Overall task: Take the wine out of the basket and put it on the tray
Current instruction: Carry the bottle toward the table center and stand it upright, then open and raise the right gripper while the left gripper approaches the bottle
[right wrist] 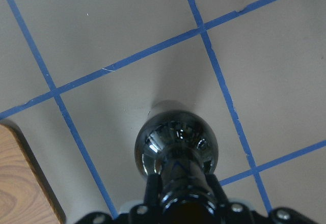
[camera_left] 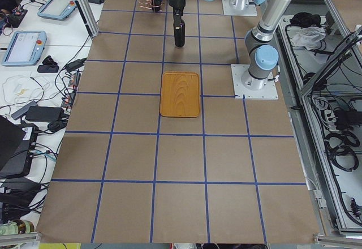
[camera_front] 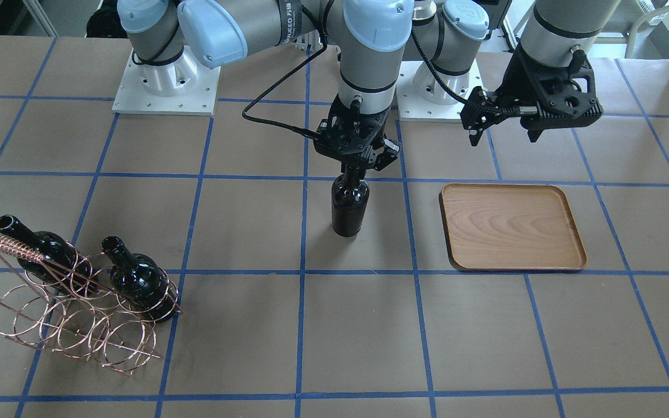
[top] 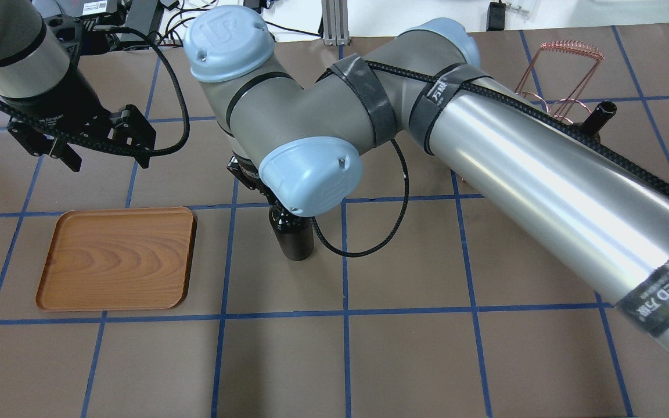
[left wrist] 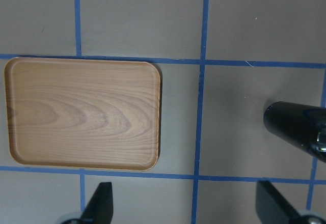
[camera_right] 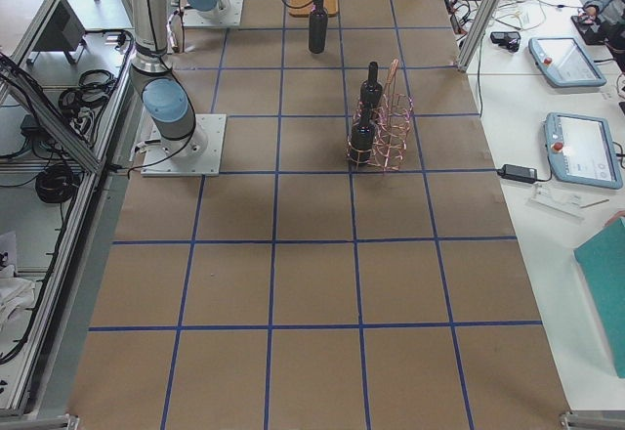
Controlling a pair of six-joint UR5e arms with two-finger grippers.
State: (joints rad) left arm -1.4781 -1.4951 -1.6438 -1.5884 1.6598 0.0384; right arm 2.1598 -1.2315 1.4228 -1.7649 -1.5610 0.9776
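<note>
My right gripper (camera_front: 355, 168) is shut on the neck of a near-black wine bottle (camera_front: 349, 206) and holds it upright at the table's middle, left of the wooden tray (camera_front: 511, 226) in the front-facing view. I cannot tell whether its base touches the table. The bottle shows from above in the right wrist view (right wrist: 175, 142) and under the arm in the overhead view (top: 295, 238). My left gripper (camera_front: 504, 134) is open and empty, above the table behind the tray (left wrist: 84, 112). The copper wire basket (camera_front: 73, 313) holds two more bottles (camera_front: 41, 249) (camera_front: 137, 281).
The tray (top: 117, 258) has nothing on it. The basket (camera_right: 386, 127) stands on the robot's right side of the table. Both arm bases (camera_front: 166, 87) are bolted along the robot's edge. Blue tape lines cross the brown table cover.
</note>
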